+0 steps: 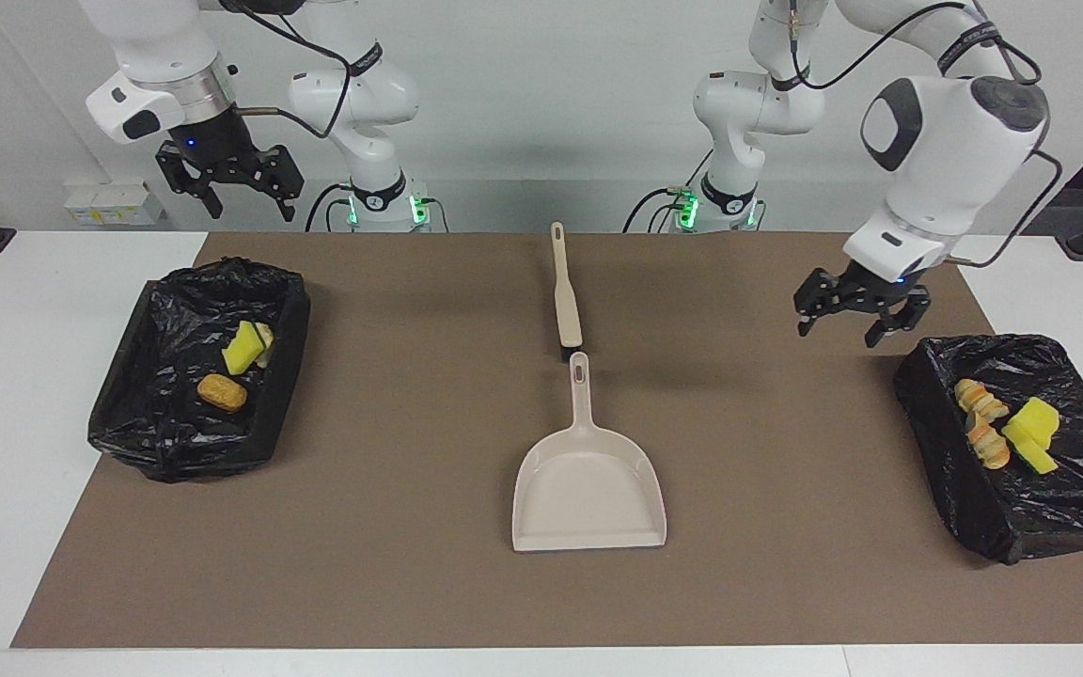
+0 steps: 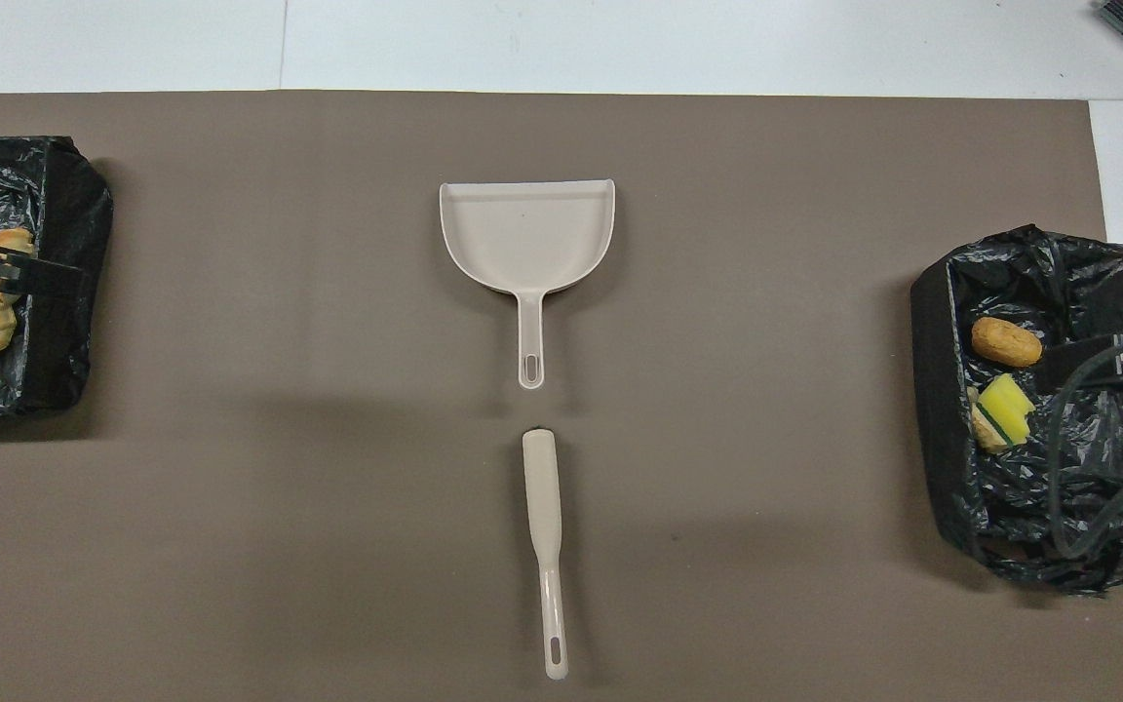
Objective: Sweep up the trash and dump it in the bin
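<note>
Left gripper: spread wide, empty, raised beside its end's black-lined bin.
Right gripper: spread wide, empty, raised above the other bin.
Trash: lying inside both bins.
Dustpan, brush: mid-mat, unheld.

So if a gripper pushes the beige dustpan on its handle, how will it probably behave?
The dustpan lies flat on the brown mat, so it would likely slide, not tip. It looks like thin plastic, probably stiff and light. A push on the thin handle from the side may turn it, because the wide pan drags more.
</note>
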